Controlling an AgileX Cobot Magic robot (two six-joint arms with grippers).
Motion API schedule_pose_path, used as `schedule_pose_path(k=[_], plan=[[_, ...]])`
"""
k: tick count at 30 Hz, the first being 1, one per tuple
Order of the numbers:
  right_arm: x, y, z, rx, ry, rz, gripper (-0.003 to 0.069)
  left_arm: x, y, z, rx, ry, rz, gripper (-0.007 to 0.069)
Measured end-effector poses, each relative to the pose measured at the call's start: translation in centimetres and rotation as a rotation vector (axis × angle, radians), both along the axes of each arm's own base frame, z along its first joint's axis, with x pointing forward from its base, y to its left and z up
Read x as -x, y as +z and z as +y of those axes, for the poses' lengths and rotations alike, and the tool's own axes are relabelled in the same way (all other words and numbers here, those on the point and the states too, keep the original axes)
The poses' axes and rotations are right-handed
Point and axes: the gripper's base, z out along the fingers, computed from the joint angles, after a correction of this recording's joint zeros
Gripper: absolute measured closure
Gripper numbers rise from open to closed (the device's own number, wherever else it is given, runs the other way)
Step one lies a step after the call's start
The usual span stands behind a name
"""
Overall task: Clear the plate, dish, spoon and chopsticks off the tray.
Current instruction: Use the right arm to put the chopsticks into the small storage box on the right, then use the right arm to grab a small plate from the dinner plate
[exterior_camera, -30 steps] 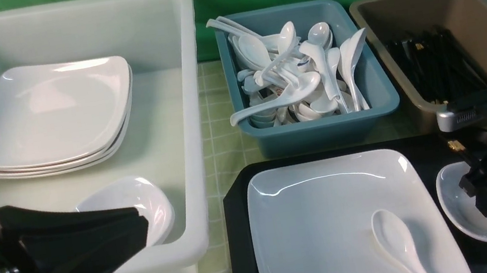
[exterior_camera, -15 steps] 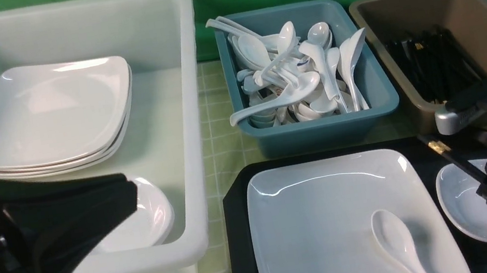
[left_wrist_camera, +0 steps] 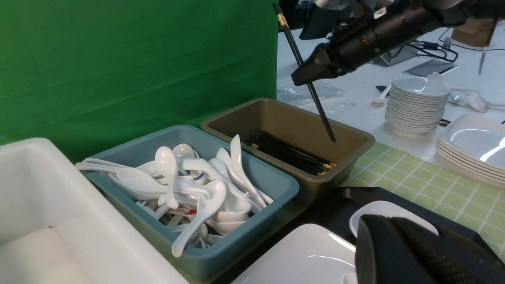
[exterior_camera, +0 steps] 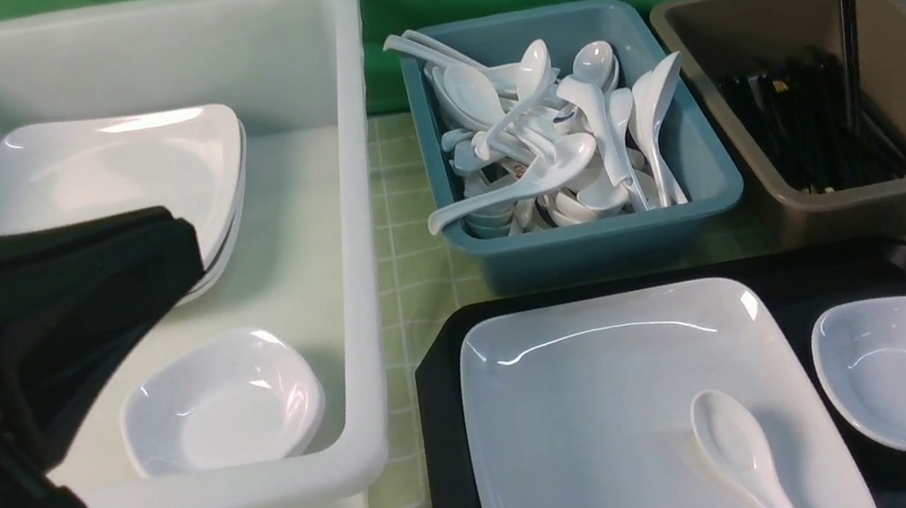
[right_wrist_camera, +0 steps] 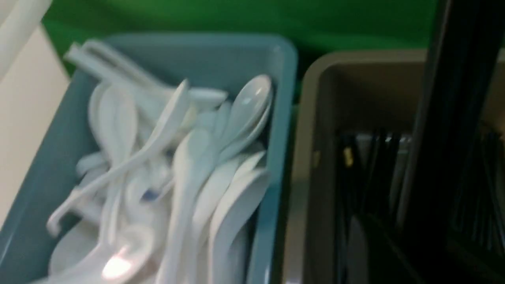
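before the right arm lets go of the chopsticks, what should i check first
1. Grip: the right pincer is shut on the chopsticks. ok
2. Drop spot: the lower tip hangs inside the opening of the brown tub in both the front and left wrist views. ok
3. Alignment: the chopsticks hang nearly upright, while the sticks lying in the tub are flat. not ok
4. Both sticks held: only one shaft can be made out. cannot tell
5. Other arm clear: the left pincer is over the white tub, far from the brown tub. ok
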Motion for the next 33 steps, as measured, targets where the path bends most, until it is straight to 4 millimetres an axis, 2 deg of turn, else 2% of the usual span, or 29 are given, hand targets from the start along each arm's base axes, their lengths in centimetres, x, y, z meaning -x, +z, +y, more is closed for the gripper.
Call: schedule_pose_path(k=[1, 2, 3, 5, 7, 9, 10, 12, 15, 18, 19, 21, 23, 25, 26, 27, 28, 29, 33], plan=[[-1.7, -1.3, -0.7, -0.011, -0.028, 0.010, 0.0532, 0.0, 0.0, 0.0, 0.000, 0.000, 0.000, 0.0604], [-1.9, -1.5, -0.8, -0.013, -0.032, 0.012, 0.0532, 0.0, 0.0, 0.0, 0.000, 0.000, 0.000, 0.0604], [-3.3, -2.6, -1.2, -0.018, -0.047, 0.022, 0.0529, 0.0, 0.0, 0.0, -0.001, -0.001, 0.001, 0.0604], [-4.5, -4.5, -1.6, -0.008, -0.056, 0.054, 0.0491, 0.0, 0.0, 0.0, -0.003, -0.003, 0.004, 0.0604], [-5.0, -5.8, -1.8, 0.029, -0.050, 0.090, 0.0390, 0.0, -0.1, 0.0, -0.004, -0.004, 0.004, 0.0604], [-4.9, -6.3, -2.0, 0.077, -0.040, 0.118, 0.0243, 0.0, -0.1, 0.0, -0.003, -0.004, 0.007, 0.0604], [-4.7, -6.0, -2.1, 0.096, -0.034, 0.131, 0.0167, 0.0, -0.1, 0.0, -0.003, -0.004, 0.008, 0.0604], [-3.9, -5.0, -2.1, 0.124, -0.018, 0.149, 0.0106, 0.0, -0.1, 0.0, -0.009, -0.003, 0.005, 0.0604], [-1.9, -2.5, -2.0, 0.161, 0.017, 0.188, 0.0135, 0.0, -0.2, 0.0, -0.031, -0.002, -0.003, 0.0604], [2.1, 1.0, -1.1, 0.216, 0.077, 0.253, 0.0251, 0.0, -0.4, 0.0, -0.068, -0.008, -0.006, 0.0604], [2.2, 0.7, -1.1, 0.220, 0.080, 0.267, 0.0258, 0.0, -0.4, 0.0, -0.074, -0.009, -0.005, 0.0604], [6.3, 1.9, 0.8, 0.281, 0.158, 0.330, 0.0303, 0.1, -0.7, 0.0, -0.107, -0.019, 0.003, 0.0604], [9.7, 0.9, 2.4, 0.349, 0.240, 0.424, 0.0315, 0.2, -0.9, 0.0, -0.132, -0.029, 0.015, 0.0604], [12.7, -1.3, 3.5, 0.422, 0.317, 0.527, 0.0316, 0.2, -1.0, 0.0, -0.143, -0.032, 0.019, 0.0604], [14.4, -3.2, 4.0, 0.472, 0.365, 0.586, 0.0307, 0.2, -1.0, 0.0, -0.144, -0.032, 0.018, 0.0604], [14.7, -3.6, 4.1, 0.480, 0.371, 0.596, 0.0303, 0.2, -1.0, 0.0, -0.144, -0.032, 0.018, 0.0604], [16.7, -6.7, 4.3, 0.546, 0.426, 0.669, 0.0265, 0.2, -1.0, 0.0, -0.144, -0.032, 0.018, 0.0604], [17.5, -8.3, 4.3, 0.580, 0.449, 0.696, 0.0233, 0.2, -1.0, 0.0, -0.145, -0.032, 0.018, 0.0604], [18.9, -12.2, 4.1, 0.647, 0.492, 0.684, 0.0149, 0.2, -1.0, 0.0, -0.145, -0.032, 0.018, 0.0604]])
